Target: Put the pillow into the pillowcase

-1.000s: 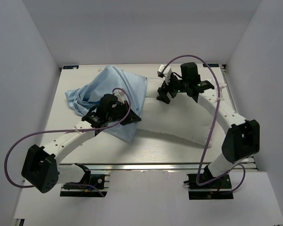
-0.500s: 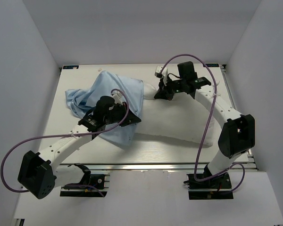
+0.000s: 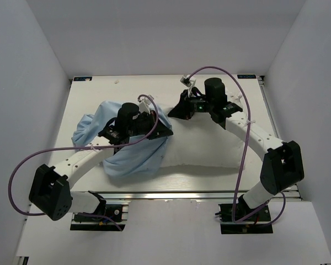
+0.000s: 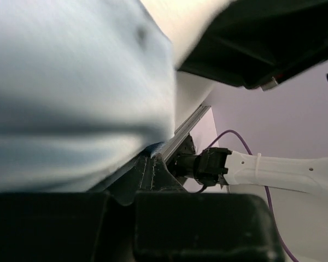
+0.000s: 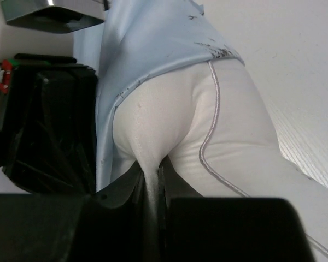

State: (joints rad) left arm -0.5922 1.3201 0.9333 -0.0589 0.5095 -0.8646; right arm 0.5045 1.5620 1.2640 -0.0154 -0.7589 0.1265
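1. Across the middle of the desk [image 3: 99, 91] lies the pillow [image 3: 215, 144], the biggest thing in view. Its long axis runs left to right. Its right end is bare, and its left end disappears under blue cloth.
2. To the left of it, the pillowcase [image 3: 129, 159] is bunched in a wrinkled heap. Only its right edge is drawn over the pillow's left end. In the right wrist view that edge just caps a seamed white corner, so I judge very little of the pillow to be inside yet.
3. The left arm's fingers [image 3: 164, 131] reach in from the left and sit on the cloth at that overlap. The left wrist view is blurred, but the two fingers look pressed together with blue fabric running into the pinch. I take them as closed on the pillowcase edge.
4. The right arm's fingers [image 3: 172, 112] come in from the far right and are just beside the left ones. They are clamped tight on a fold of white pillow fabric near the capped corner.
5. The coming move turns on that axis. Nearly the whole pillow lies rightward of both pinches, so the sleeve must travel right along its length, or the pillow must go left into it. The left arm is nearer the case and the right arm nearer the pillow.
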